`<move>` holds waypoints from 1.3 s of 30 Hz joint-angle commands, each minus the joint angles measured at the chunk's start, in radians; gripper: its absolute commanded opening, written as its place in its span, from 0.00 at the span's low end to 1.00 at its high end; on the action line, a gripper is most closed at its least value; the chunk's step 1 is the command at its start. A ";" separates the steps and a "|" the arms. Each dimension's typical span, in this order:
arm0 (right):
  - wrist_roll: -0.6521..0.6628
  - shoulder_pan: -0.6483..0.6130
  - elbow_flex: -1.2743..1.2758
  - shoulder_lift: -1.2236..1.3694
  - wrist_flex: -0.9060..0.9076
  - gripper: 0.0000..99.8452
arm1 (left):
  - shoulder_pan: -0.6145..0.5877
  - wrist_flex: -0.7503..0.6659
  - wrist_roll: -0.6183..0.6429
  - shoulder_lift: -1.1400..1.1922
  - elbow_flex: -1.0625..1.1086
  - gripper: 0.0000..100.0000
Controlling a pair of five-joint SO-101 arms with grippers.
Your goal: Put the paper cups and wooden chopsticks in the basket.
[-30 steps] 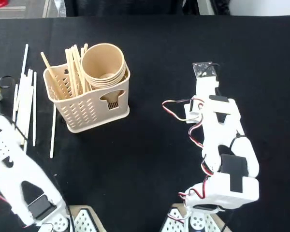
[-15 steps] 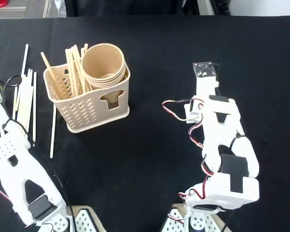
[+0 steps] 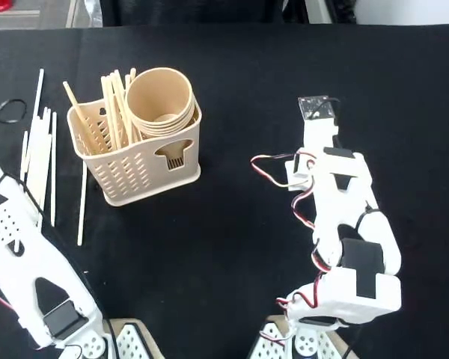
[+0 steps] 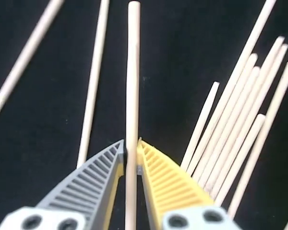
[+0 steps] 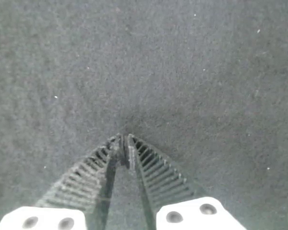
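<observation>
A beige slotted basket point(image 3: 146, 161) stands at the left of the black table with stacked paper cups point(image 3: 159, 97) and several wooden chopsticks point(image 3: 114, 105) upright in it. Loose chopsticks point(image 3: 39, 161) lie left of the basket, and one chopstick point(image 3: 82, 200) lies by its front corner. My left gripper point(image 4: 132, 146) is shut on a single chopstick point(image 4: 132, 76), just above the cloth, beside the loose chopsticks point(image 4: 240, 129). The left arm point(image 3: 19, 250) stands at the table's left edge. My right gripper point(image 5: 124, 141) is shut with nothing in it, low over bare cloth; its tip point(image 3: 318, 107) is right of the basket.
The right arm point(image 3: 344, 217) stretches up the right half of the table with its red and white cables point(image 3: 295, 168) hanging beside it. Two more chopsticks point(image 4: 93, 81) lie apart on the cloth beside the held one. Black cloth point(image 3: 239, 224) spreads between the arms.
The left arm pushed forward along the table's left edge, then drew back a little. The right arm, basket and cups have stayed where they were.
</observation>
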 commanded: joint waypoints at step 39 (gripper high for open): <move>0.008 0.008 -0.005 -0.013 -0.008 0.01 | 0.430 -1.356 0.471 -2.170 2.138 0.03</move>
